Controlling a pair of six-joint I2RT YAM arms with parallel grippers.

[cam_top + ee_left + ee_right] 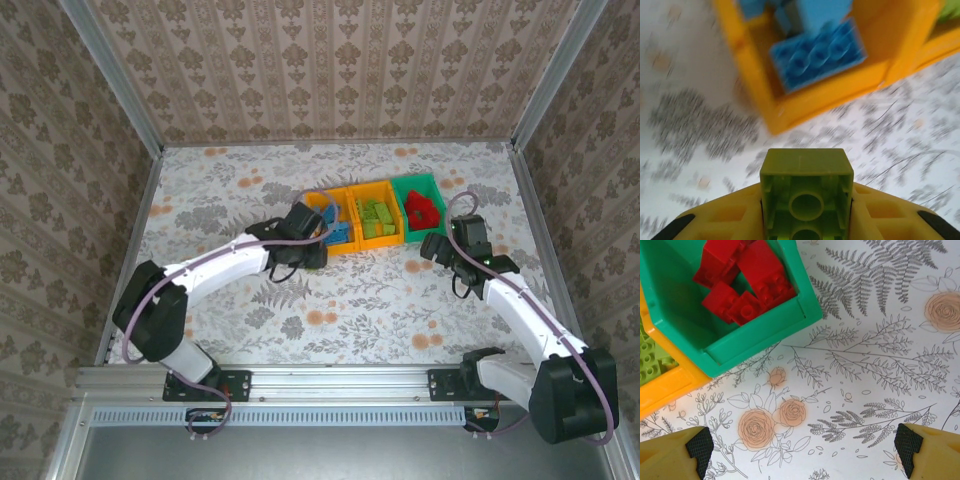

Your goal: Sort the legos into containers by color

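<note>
Your left claw [806, 222] is clamped on a lime green brick [806, 190], close to the near corner of the left orange-yellow bin [752, 75], where the blue bricks [817, 57] lie. That view is blurred. Your right claw [805, 447] stands wide apart with nothing between its pads, over the desk [880, 340] near the green bin [760, 335], which holds the red bricks [752, 275]. The middle orange-yellow bin [382, 241] holds lime bricks [377, 217].

Clamped in left gripper [806, 225]: lime green brick [806, 195], hollow underside showing. Just ahead: orange-yellow bin [760, 100] holding blue bricks [815, 57]. Ahead-left of right gripper [802, 452]: green bin [760, 335] with red bricks [747, 285], joined to second orange-yellow bin [665, 390] holding lime bricks [652, 360].
</note>
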